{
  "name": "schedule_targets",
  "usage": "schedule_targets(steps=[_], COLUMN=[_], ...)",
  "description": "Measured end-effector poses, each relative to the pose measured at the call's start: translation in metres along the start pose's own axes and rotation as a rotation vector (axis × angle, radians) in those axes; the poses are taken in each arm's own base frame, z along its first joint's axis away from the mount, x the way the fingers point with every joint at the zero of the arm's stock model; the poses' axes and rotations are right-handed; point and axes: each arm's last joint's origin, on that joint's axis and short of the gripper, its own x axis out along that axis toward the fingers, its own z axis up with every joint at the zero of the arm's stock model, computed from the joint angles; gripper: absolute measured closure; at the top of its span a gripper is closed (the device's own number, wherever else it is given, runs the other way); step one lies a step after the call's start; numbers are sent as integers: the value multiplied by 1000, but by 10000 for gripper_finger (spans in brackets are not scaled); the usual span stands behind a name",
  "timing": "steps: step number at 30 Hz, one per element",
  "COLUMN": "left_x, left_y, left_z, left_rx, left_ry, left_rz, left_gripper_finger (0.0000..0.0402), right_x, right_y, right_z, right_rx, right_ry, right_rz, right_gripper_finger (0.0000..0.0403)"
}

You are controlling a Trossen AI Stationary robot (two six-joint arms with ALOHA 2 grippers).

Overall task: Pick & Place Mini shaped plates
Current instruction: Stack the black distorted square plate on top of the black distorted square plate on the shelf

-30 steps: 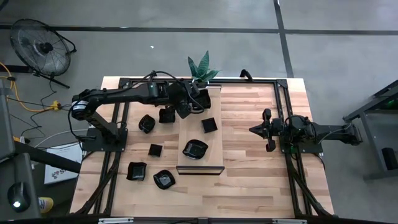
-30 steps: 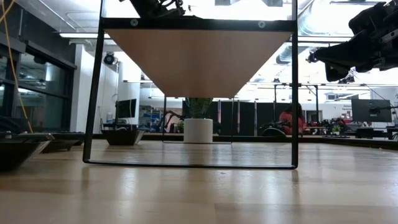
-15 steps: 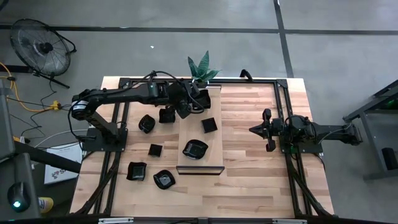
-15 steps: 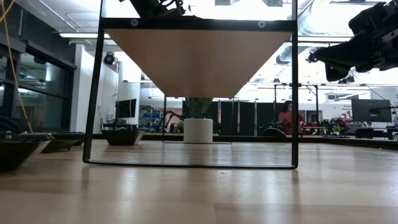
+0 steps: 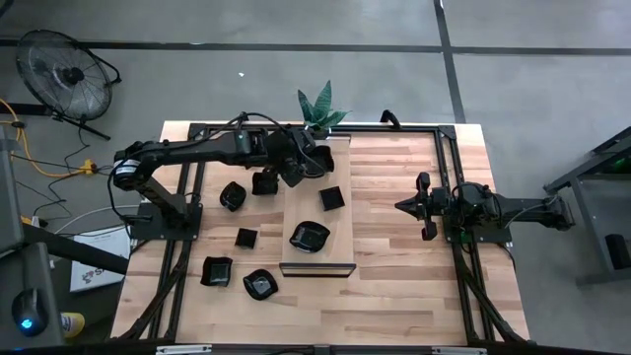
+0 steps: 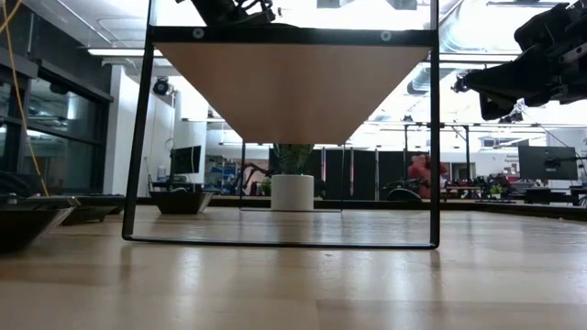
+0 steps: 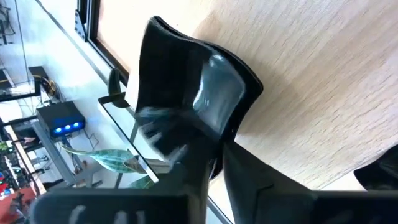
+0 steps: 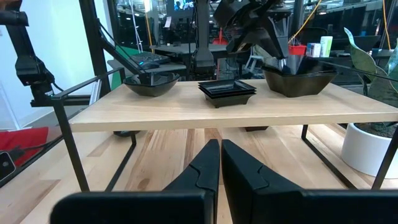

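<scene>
At the board's (image 5: 317,258) twelve-o'clock end, the left gripper (image 5: 299,164) has barely shifted, jaws just opening to release a black plate (image 7: 193,106). At three o'clock, the right gripper (image 5: 424,206) waits, jaws pressed together.

I count at least nine plates (image 5: 310,237).
Five sit on the table (image 5: 394,296), at least four on the one board (image 5: 335,258); past them I see one plant (image 5: 320,106), one fan (image 5: 69,74).

Overhead straight down; low table-level; wrists close; board (image 5: 317,212) shared.
</scene>
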Motion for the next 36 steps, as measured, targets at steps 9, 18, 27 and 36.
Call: schedule_targets(steps=[9,18,27,36], left_x=[-1,-24,-59,-100], left_y=[0,-2,-23,-53], left_z=[-1,4,-9,-25], left_rx=[-1,-36,-277,-664], left_ry=[17,53,129,161], left_rz=[6,38,-89,-183], left_gripper_finger=[305,302,302,302], right_x=[0,0,0,0], right_y=[0,0,0,0], right_z=[0,0,0,0], right_rx=[0,0,0,0], right_ry=[-1,0,0,0], right_rz=[0,0,0,0], right_gripper_finger=[391,391,391,391])
